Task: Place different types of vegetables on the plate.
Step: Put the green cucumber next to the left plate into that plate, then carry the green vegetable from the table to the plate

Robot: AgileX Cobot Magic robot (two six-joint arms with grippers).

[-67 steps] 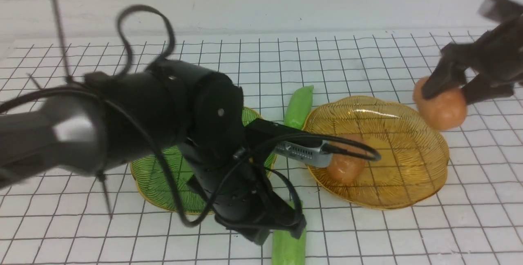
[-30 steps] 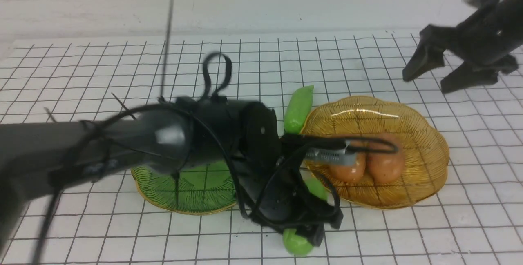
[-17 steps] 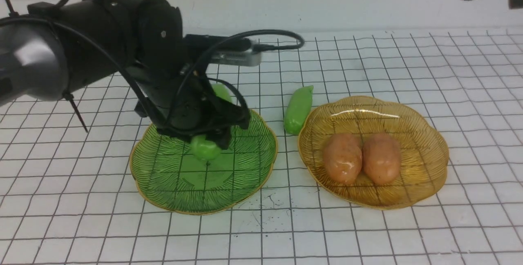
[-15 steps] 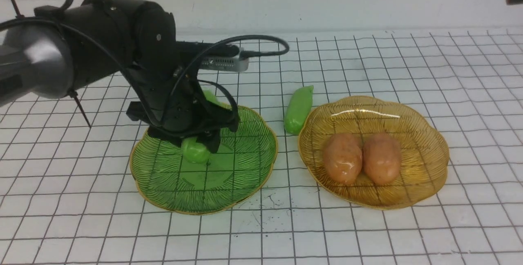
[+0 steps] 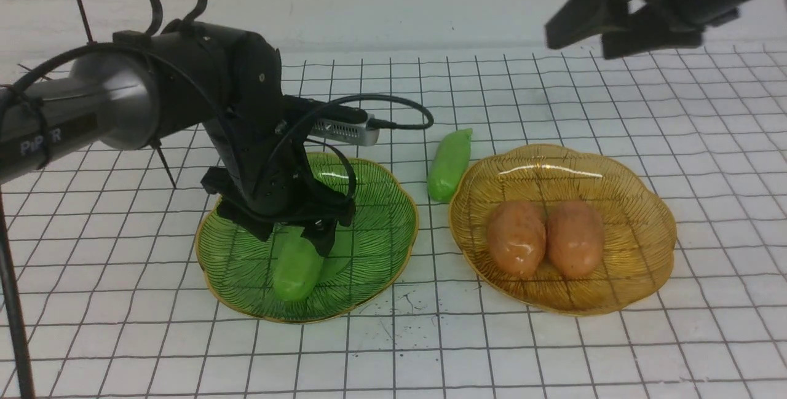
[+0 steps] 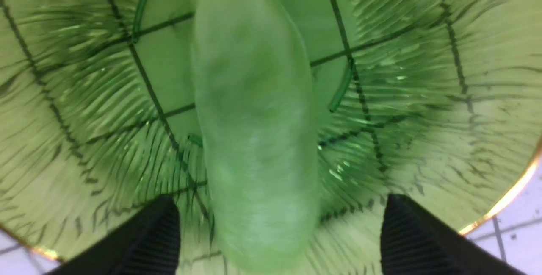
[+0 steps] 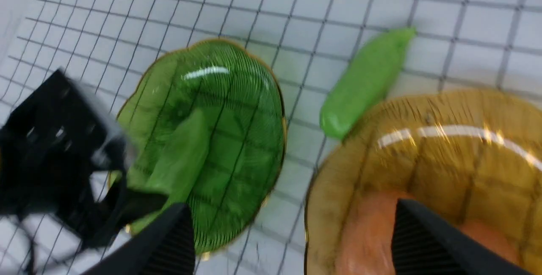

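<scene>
1. Left pincer (image 5: 289, 234) hangs low, left of the middle of the front picture, right over the green plate (image 5: 375, 202). Its jaws stand wide apart and hold nothing. In the left wrist picture there is a gap on each side of the first cucumber (image 5: 296, 267).
2. The right pincer (image 5: 578, 42) is up high in the upper right of the frame. It is wide open too, with nothing in it.
3. The green plate sits left of the middle. The yellow plate (image 5: 639, 214) sits right of the middle, near it but not touching.
4. The first cucumber lies flat in the green plate, toward its lower edge.
5. The second cucumber (image 5: 449, 162) lies on the white grid table (image 5: 553, 350), just above the middle of the frame, beside the yellow plate's rim.
6. The two potatoes (image 5: 516, 238) (image 5: 575, 239) lie side by side in the yellow plate, touching.
7. Three of the four veggies look sorted. Only the second cucumber seems left, likely for the green plate.
</scene>
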